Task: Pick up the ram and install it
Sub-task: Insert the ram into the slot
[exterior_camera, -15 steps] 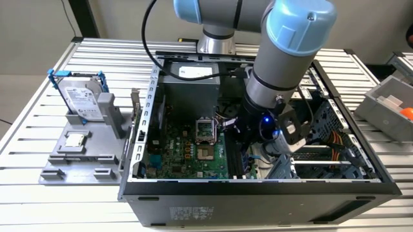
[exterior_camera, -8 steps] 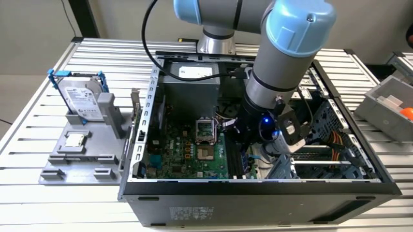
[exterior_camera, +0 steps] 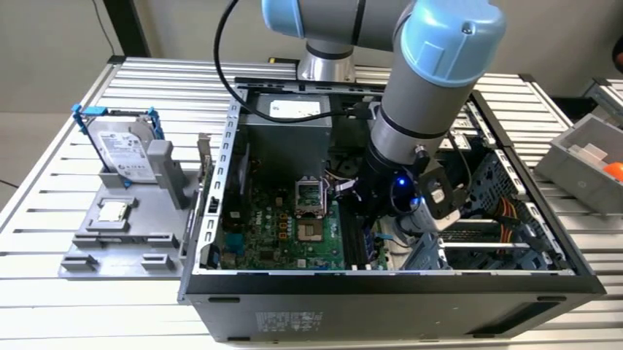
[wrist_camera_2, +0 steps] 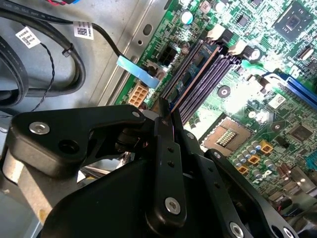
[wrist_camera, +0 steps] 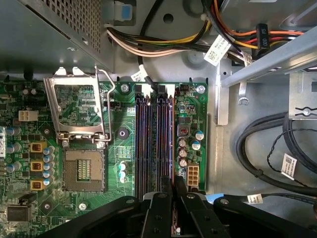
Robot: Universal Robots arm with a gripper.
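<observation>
The ram is a thin stick seen edge-on. It stands in the memory slot nearest the motherboard's edge, beside the other dark slots. In the second wrist view the ram runs as a narrow brownish line from the white slot latch into the fingertips. My gripper is shut on the ram's near end, one black finger on each side. In the exterior view the gripper is down inside the open computer case, over the motherboard's slot area.
An open CPU socket with its raised metal frame lies beside the slots. Bundled power cables and black cables run close by. Outside the case a grey fixture holds a hard drive and a CPU chip.
</observation>
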